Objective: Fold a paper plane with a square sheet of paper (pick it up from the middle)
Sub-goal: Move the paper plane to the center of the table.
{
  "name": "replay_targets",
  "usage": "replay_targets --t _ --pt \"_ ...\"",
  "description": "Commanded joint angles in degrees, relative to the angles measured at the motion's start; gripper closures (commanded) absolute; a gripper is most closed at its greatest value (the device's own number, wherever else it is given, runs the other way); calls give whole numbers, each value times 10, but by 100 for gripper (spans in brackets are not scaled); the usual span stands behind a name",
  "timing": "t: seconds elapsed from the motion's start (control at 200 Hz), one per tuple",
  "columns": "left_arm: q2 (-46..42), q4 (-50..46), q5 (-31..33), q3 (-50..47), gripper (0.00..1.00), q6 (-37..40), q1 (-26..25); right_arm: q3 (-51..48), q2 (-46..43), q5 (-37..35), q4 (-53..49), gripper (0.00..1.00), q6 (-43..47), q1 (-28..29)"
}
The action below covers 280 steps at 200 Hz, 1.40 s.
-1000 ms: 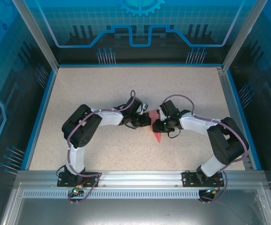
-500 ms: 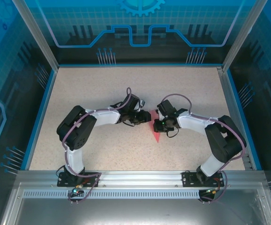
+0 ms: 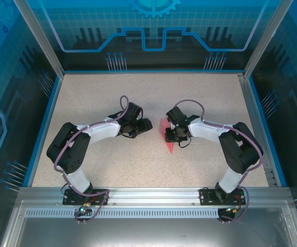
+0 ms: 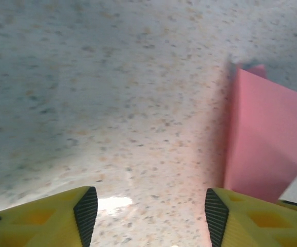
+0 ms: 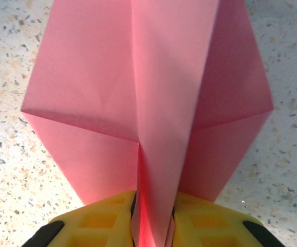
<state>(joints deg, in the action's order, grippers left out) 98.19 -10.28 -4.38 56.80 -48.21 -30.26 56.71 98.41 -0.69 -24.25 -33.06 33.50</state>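
- Speckled tan table, with blue walls at the back and on both sides.
- The pink plane is near the middle of the table. Its sharp tip points to the near edge.
- The right gripper is at the plane.
- In the right wrist view, its yellow fingers are pinched tight on the raised middle fold of the plane. One wing spreads out on each side of the fold.
- The left gripper is just to the left of the plane and is not touching it.
- In the left wrist view, its yellow fingers are spread wide apart. Nothing is between them but bare table. The plane shows just past the right-hand finger.
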Motion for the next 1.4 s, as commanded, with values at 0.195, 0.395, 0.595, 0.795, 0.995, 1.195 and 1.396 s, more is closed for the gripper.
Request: replay_targets --t 0.195,0.395,0.595,0.795,0.995,1.195,1.396 --pt "-47 -66 67 -19 20 -25 11 44 38 -43 -45 76 -20 22" --pt "-65 -108 100 -21 8 -31 24 62 58 -93 -69 86 -31 41" --pt "-79 -136 123 -26 1 -31 35 93 69 -151 -99 90 -40 66" --pt "-84 -145 132 -29 1 -31 36 115 77 -172 -111 94 -45 80" --pt "-84 -152 137 -29 2 -30 36 117 102 -163 -100 94 -52 81" --pt "-83 -159 140 -28 1 -29 37 103 123 -147 -80 90 -63 80" --pt "-88 -167 145 -28 2 -28 42 69 132 -132 -46 91 -89 76"
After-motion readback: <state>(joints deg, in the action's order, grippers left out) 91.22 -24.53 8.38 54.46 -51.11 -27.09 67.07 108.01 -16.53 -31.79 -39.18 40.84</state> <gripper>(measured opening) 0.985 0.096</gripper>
